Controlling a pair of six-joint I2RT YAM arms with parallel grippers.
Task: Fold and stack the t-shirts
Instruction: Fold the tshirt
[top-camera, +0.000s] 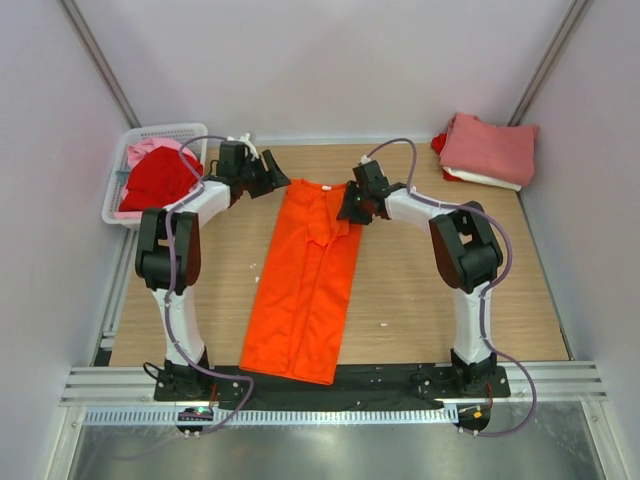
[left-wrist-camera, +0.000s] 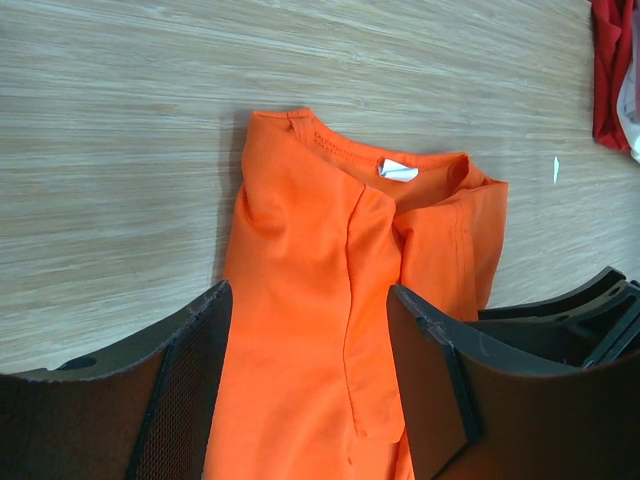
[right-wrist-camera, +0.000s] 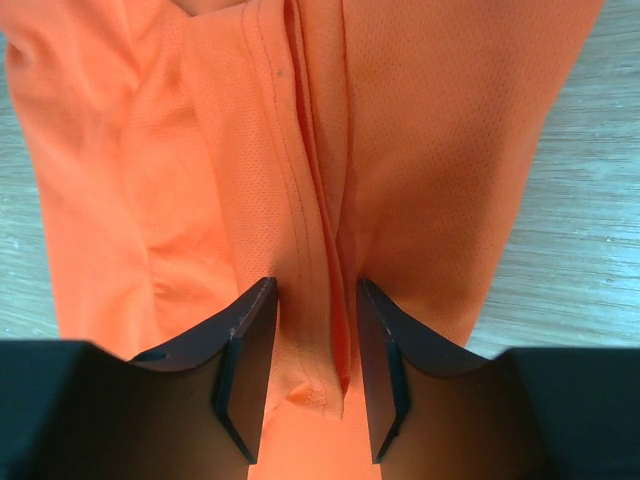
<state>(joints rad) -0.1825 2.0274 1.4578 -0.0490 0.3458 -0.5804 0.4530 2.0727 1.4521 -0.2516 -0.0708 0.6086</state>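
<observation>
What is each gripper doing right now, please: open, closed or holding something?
Left gripper: open, holding nothing, over the orange t-shirt.
Right gripper: open, jaws either side of a fold of that shirt, not clamped.

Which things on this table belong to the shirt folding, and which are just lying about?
Job: orange t-shirt, laid out mid-table; folded shirt stack, far right corner; red and pink shirts in the white mesh basket.
Lying about: the basket itself; small white scrap on the wood.
</observation>
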